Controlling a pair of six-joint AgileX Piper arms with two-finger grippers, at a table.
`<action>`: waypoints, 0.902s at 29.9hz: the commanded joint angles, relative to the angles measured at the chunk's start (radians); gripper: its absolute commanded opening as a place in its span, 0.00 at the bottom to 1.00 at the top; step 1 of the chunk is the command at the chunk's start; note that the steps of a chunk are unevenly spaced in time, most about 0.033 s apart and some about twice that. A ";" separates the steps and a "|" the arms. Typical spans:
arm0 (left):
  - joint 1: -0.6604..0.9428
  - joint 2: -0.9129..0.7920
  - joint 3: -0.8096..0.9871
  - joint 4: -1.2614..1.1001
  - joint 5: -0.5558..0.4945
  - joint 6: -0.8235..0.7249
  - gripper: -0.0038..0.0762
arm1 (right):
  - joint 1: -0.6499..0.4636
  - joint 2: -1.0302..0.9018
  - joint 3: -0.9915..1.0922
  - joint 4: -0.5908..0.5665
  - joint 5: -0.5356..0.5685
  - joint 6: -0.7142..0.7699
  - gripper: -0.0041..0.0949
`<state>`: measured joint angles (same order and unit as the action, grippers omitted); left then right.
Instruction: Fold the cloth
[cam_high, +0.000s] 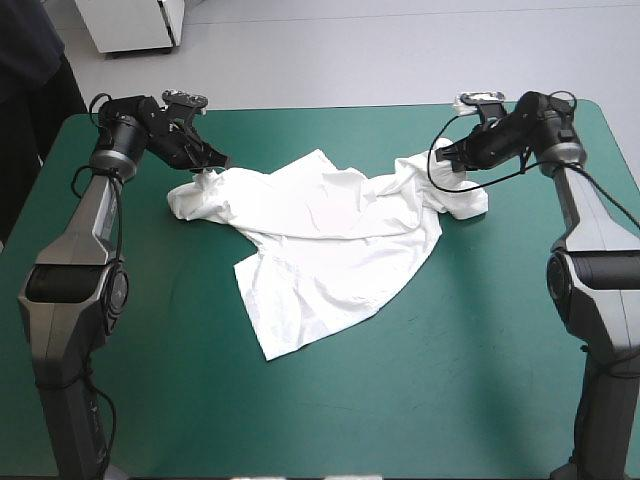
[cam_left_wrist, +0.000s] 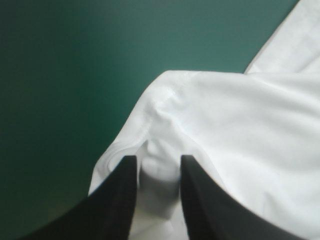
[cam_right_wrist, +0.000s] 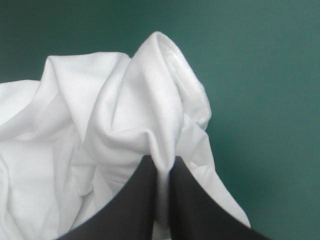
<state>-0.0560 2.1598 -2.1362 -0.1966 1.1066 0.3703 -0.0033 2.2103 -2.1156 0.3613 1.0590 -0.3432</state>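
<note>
The white T-shirt (cam_high: 330, 240) lies loosely spread and wrinkled across the middle of the table, its lower hem pointing toward the near edge. My left gripper (cam_high: 213, 168) is at the shirt's far left end, opening around a bunched fold of it. In the left wrist view that fold fills the gap between the black fingers (cam_left_wrist: 127, 200), where the left gripper (cam_left_wrist: 157, 159) is letting go of the T-shirt (cam_left_wrist: 240, 130). My right gripper (cam_high: 447, 163) holds the far right end. There the right gripper (cam_right_wrist: 161, 159) is all but shut on a raised ridge of the T-shirt (cam_right_wrist: 110, 115).
The teal-green cover (cam_high: 450, 380) runs broad from the shirt to the near edge. The table's far edge (cam_high: 330, 108) lies a short way behind both grippers.
</note>
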 joint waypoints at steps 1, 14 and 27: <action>0.009 -0.117 -0.035 -0.062 -0.004 0.036 0.54 | -0.059 -0.087 -0.035 0.158 0.019 -0.075 0.20; -0.004 -0.376 0.167 -0.135 0.181 0.022 0.58 | -0.177 -0.393 0.083 0.211 0.080 -0.110 0.54; -0.116 -0.440 0.483 -0.106 0.124 0.033 0.58 | -0.185 -0.853 0.706 -0.044 -0.069 -0.099 0.54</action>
<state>-0.1384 1.7672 -1.6490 -0.2972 1.2429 0.4041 -0.1823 1.4527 -1.4715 0.3192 1.0690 -0.4401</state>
